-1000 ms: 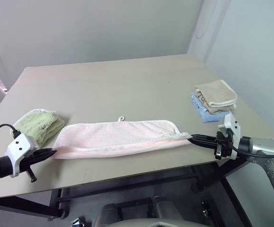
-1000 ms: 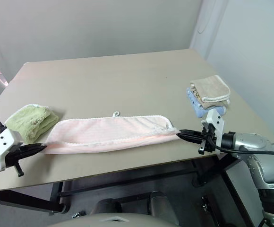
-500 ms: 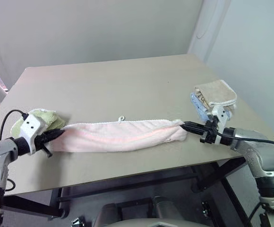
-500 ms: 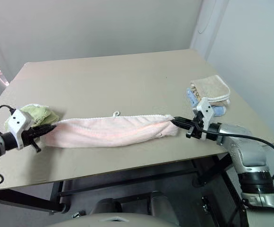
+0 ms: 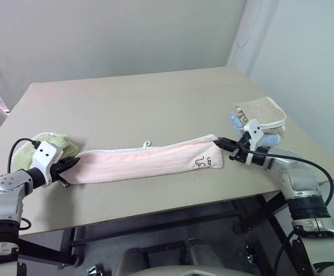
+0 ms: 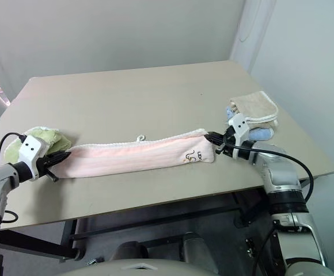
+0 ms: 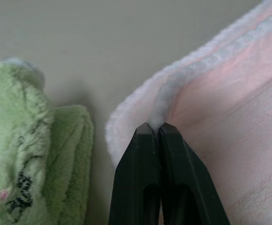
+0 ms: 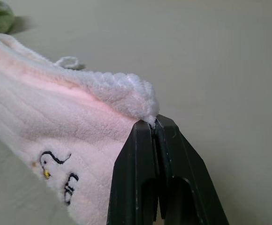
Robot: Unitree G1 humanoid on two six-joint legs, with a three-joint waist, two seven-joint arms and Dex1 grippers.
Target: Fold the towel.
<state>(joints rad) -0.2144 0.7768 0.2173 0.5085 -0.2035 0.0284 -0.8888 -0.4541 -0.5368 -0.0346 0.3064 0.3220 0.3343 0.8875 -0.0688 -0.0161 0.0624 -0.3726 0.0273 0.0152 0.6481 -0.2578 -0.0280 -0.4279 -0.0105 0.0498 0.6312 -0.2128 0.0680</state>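
The pale pink towel (image 5: 147,164) lies folded into a long narrow strip across the near part of the table, its small white loop (image 5: 148,144) on the far edge and a dark embroidered mark near its right end. My left gripper (image 5: 75,163) is shut on the towel's left corner (image 7: 157,119). My right gripper (image 5: 217,140) is shut on the right corner (image 8: 143,101), holding it slightly raised off the table.
A light green towel (image 5: 45,144) sits bunched just left of the pink strip, close to my left gripper. A beige towel (image 5: 262,112) on a blue one is stacked at the right, beside my right gripper. The table's near edge (image 5: 173,204) runs close below the strip.
Both grippers carried the towel's near corners away from me over the far edge, folding the towel into a narrower strip. The embroidered mark now faces up at the right end.
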